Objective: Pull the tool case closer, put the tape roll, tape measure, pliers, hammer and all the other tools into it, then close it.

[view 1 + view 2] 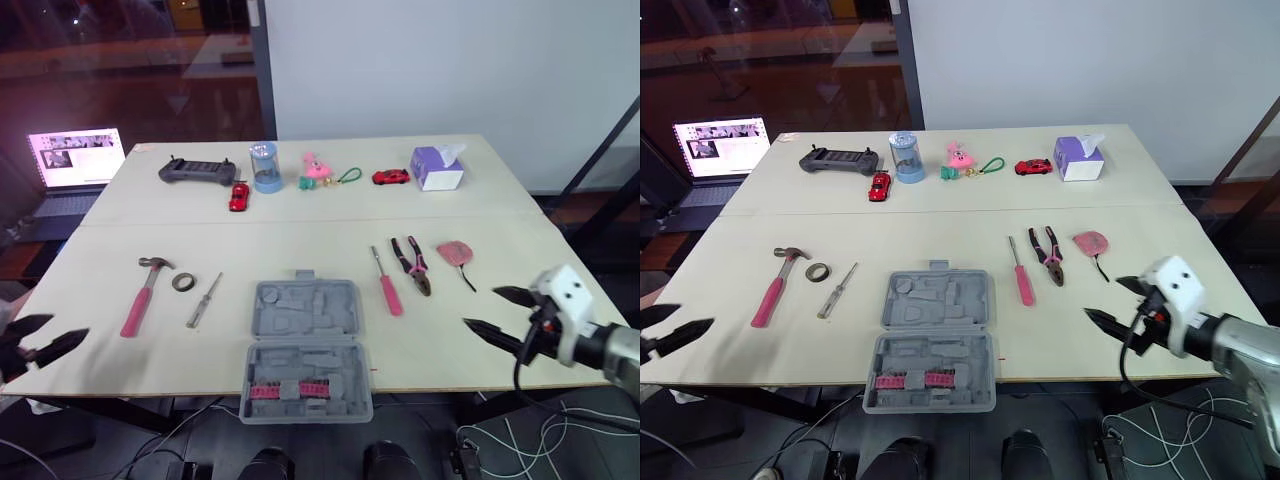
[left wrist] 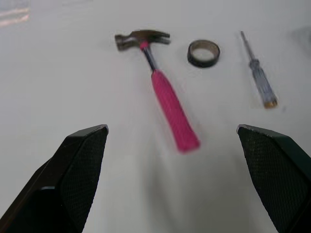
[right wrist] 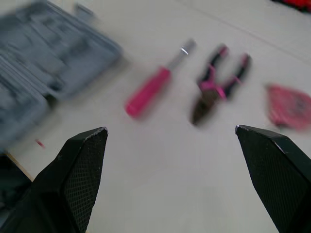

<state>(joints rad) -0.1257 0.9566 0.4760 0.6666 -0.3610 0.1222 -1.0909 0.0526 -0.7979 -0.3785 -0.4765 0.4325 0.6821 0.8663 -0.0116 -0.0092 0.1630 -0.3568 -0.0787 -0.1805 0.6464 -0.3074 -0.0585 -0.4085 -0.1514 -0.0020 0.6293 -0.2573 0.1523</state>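
Left eye view places the left gripper (image 1: 70, 326) just inside the table's (image 1: 300, 215) left edge, close to the near left corner, with its black fingers spread apart and nothing between them. Just beyond it lies the hammer (image 1: 140, 295), pink handle pointing toward the near edge. The tape roll (image 1: 183, 281) sits flat beside it, and next comes a clear-handled screwdriver (image 1: 204, 300). At the middle of the near edge the grey tool case (image 1: 330, 300) lies open and flat, one half reaching over that edge and holding a row of pink bits. Further right are a pink screwdriver (image 1: 387, 285), the pliers (image 1: 412, 262) and the pink tape measure (image 1: 455, 253), side by side but apart. By the right edge the right gripper (image 1: 480, 306) hovers with fingers wide apart, empty, near the tape measure.
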